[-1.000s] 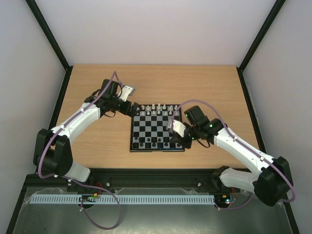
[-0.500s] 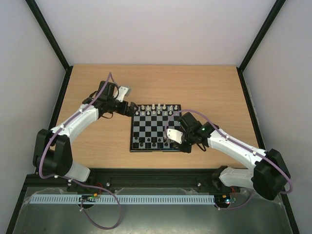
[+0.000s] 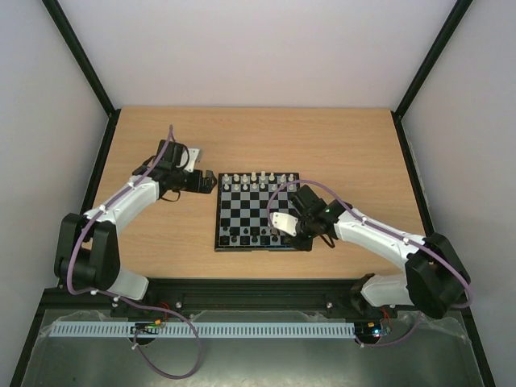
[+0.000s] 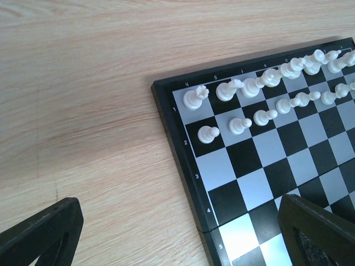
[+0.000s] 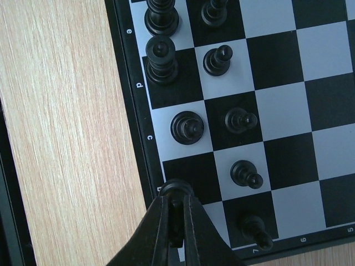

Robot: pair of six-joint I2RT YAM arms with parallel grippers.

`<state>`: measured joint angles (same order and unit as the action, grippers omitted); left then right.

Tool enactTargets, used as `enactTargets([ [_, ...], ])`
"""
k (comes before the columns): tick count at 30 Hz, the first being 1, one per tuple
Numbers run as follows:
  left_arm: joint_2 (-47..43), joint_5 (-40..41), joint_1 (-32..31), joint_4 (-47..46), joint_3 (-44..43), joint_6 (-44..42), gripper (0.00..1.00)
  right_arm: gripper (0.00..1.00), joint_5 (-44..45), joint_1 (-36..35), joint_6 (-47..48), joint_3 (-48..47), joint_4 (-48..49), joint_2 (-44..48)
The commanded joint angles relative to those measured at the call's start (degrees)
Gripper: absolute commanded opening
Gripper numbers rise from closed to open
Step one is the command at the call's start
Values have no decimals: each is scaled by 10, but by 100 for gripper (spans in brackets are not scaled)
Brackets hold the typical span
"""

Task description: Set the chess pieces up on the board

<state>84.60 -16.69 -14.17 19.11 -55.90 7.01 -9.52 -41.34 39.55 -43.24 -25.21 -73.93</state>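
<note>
Since a second ago my right arm has barely moved from the board's near right corner, and the left arm has drawn back off the far left corner. The right pincer [image 5: 176,219] is clamped narrow on a black piece [image 5: 176,189], holding it over the back-rank square next to the rim, just below the c-file mark. I can't tell from here whether its base touches the square yet. My worry is the release. The square sits right against the rim, so a piece set slightly outward could catch the edge and topple onto the bench [image 3: 339,145]. The rounded black piece on the c square [image 5: 187,127] stands just beside it, and a black pawn [image 5: 246,173] is one square inward. Fingers spreading or lifting at a slant could clip either and knock it over. The corner square beyond is hidden under my own fingers. The left pincer [image 3: 206,183] hangs wide open and empty beside the board. The white pieces [image 4: 260,83] stand in two rows at the far edge, well apart from this work.
</note>
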Motion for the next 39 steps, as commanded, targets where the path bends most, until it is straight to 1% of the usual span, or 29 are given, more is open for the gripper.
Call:
enactTargets([
  [1, -28, -9, 0, -1, 20, 29, 99, 1, -2, -4, -5, -2, 5, -15],
  [13, -53, 3, 0, -13, 36, 34, 99, 3, 9, -5, -9, 6, 20, -39],
  [20, -47, -21, 0, -22, 46, 6, 99, 5, 12, -4, -9, 13, 26, -39],
  [25, -43, 19, 3, -29, 51, 2, 99, 6, 21, -5, -4, 22, 33, -42],
  [29, -43, -3, 12, -23, 49, 5, 99, 7, 23, -5, -2, 25, 33, -44],
  [30, -44, -6, 12, -24, 50, 5, 99, 9, 23, -5, -3, 24, 35, -44],
  [33, -44, -17, 12, -30, 54, 4, 99, 22, 25, -5, -13, 20, 38, -45],
  [37, -43, -41, 12, -32, 53, -5, 99, 29, 26, -4, -20, -2, 30, -45],
  [39, -42, -51, 11, -25, 47, -15, 99, 31, 27, -5, -21, -21, 15, -42],
])
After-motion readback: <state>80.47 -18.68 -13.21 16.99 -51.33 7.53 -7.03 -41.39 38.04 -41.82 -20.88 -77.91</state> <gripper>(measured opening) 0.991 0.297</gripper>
